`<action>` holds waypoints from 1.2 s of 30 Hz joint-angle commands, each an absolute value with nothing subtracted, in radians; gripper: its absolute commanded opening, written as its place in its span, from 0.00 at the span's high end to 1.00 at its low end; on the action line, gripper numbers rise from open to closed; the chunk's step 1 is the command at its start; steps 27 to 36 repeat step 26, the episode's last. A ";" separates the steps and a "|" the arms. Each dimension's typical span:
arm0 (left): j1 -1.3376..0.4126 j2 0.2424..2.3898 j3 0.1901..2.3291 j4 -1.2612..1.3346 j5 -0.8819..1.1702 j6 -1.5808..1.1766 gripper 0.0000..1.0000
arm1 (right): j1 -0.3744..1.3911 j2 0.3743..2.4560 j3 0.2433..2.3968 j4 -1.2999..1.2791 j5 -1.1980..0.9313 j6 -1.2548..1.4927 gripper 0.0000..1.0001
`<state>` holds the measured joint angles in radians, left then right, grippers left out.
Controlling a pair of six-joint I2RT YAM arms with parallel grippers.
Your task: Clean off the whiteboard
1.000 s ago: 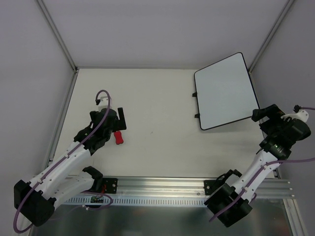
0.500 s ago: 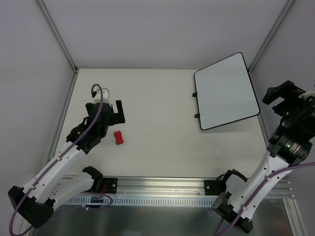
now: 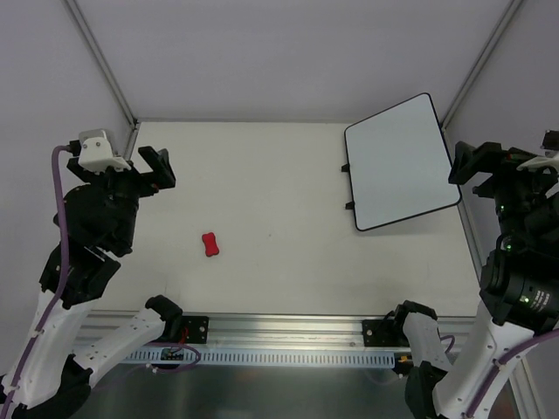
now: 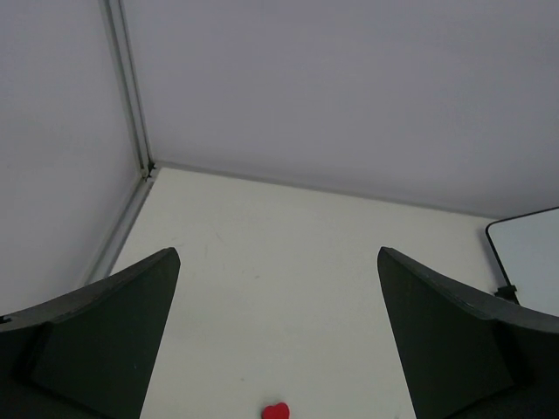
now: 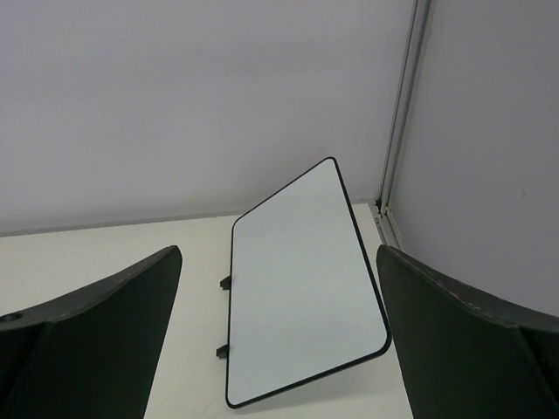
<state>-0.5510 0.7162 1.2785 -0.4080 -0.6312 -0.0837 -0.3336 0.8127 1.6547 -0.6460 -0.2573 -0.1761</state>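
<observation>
The whiteboard rests at the table's back right, propped on small black feet, its white face bare of writing; the right wrist view shows it straight ahead. A small red bone-shaped eraser lies loose on the table left of centre, and its tip shows at the bottom of the left wrist view. My left gripper hangs high near the left wall, open and empty, back and left of the eraser. My right gripper is raised at the right edge beside the whiteboard, open and empty.
Grey enclosure walls with metal corner posts close in the cream table on three sides. An aluminium rail carrying both arm bases runs along the near edge.
My left arm has risen and swung back left, away from the eraser, its jaws widening a little; the eraser stays on the table. My right arm has lifted higher near the right wall.
</observation>
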 commanded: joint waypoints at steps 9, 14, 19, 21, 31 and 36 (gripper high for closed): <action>-0.560 0.696 1.482 -0.413 -0.723 0.120 0.01 | -0.134 0.675 1.690 -0.597 0.029 -0.443 0.01; -0.560 0.700 1.512 -0.411 -0.719 0.118 0.01 | -0.120 0.661 1.687 -0.589 0.046 -0.457 0.01; -0.560 0.693 1.520 -0.413 -0.715 0.110 0.01 | -0.110 0.644 1.661 -0.578 0.060 -0.463 0.01; -0.558 0.690 1.519 -0.413 -0.715 0.109 0.01 | -0.110 0.635 1.649 -0.568 0.063 -0.462 0.01; -0.560 0.692 1.516 -0.411 -0.716 0.106 0.01 | -0.109 0.630 1.643 -0.548 0.069 -0.459 0.01; -0.560 0.692 1.516 -0.411 -0.716 0.106 0.01 | -0.109 0.630 1.643 -0.548 0.069 -0.459 0.01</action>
